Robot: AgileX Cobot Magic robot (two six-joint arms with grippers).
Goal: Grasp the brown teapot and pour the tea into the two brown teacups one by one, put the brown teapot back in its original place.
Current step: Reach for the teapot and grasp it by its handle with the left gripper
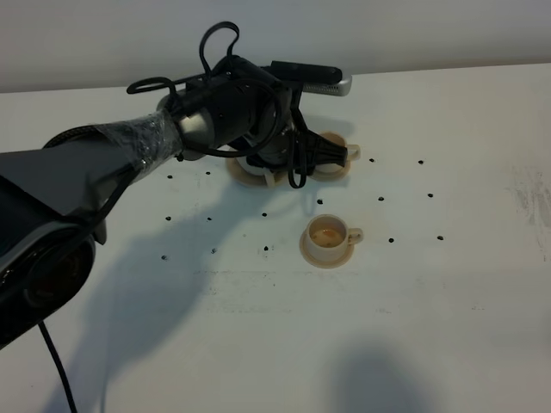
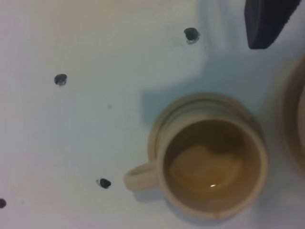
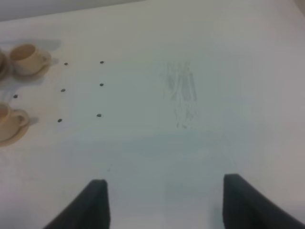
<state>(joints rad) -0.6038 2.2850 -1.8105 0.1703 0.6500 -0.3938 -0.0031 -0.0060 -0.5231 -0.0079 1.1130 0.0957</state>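
One brown teacup stands on its saucer near the table's middle with tea in it. The other teacup sits further back, half covered by my left gripper, whose dark fingers lie over it. Pale beige pieces show under the left wrist; the brown teapot is hidden there and I cannot tell it from its saucer. The left wrist view looks straight down on a tea-filled cup, with one dark fingertip and a beige rim beside it. My right gripper hangs open over bare table, both cups far from it.
Small black dots mark the white table around the cups. The table's back edge runs just behind the left arm. Cables loop over the left wrist. A faint smudge lies on the table ahead of the right gripper.
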